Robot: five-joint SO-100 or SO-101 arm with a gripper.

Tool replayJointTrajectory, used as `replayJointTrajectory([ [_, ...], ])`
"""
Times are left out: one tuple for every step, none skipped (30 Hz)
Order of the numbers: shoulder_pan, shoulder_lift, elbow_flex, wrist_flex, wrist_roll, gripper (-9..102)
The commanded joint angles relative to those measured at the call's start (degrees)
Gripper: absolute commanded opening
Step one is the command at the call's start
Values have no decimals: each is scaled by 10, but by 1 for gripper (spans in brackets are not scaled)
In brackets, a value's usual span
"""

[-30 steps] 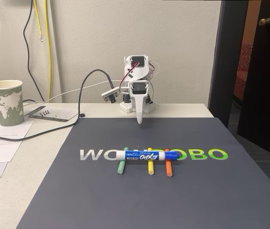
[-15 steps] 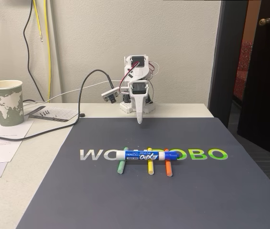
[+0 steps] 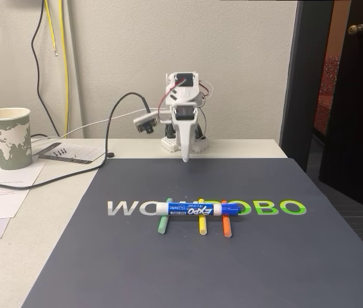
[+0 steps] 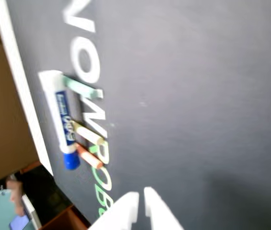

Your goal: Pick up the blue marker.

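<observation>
The blue marker (image 3: pixel 197 209) lies crosswise on the dark mat, resting on top of three thin sticks: green (image 3: pixel 164 221), yellow (image 3: pixel 202 223) and orange (image 3: pixel 225 224). In the wrist view the blue marker (image 4: pixel 62 117) shows at the left with its blue cap toward the bottom. My gripper (image 3: pixel 185 157) hangs pointing down at the far end of the mat, well behind the marker and above the surface. In the wrist view the gripper (image 4: pixel 141 194) enters from the bottom edge, its white fingers together with nothing between them.
A dark mat (image 3: pixel 136 263) with large lettering covers the table. A paper cup (image 3: pixel 6 136), papers (image 3: pixel 1 192) and black cables (image 3: pixel 114 128) sit at the left. A dark door (image 3: pixel 348 96) stands at the right past the table edge.
The arm has risen slightly at its base, and the gripper tip now sits a little higher and further back. The marker and sticks have not moved.
</observation>
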Motion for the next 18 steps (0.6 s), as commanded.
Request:
replayJointTrajectory([
  [10,-142,-114,-14,-4,0],
  [12,-171,-138,-14,-4,0],
  [16,-198,-156,-17,-4,0],
  [18,-221,-171,-20,-4,0],
  [18,-245,-186,-24,-4,0],
  [18,-271,-202,-27,-2,0],
  [18,-294,-218,-30,0,0],
  [18,-319,-235,-32,1,0],
  [18,-344,-251,-32,4,0],
  [18,-367,-268,-33,9,0],
  [17,-388,-286,-31,11,0],
  [16,-410,-305,-27,14,0],
  [16,-429,-323,-23,16,0],
  [15,-447,-340,-20,18,0],
  [15,-465,-358,-15,20,0],
  [15,-483,-375,-11,23,0],
  [16,-500,-391,-6,25,0],
  [16,-516,-407,-1,25,0],
])
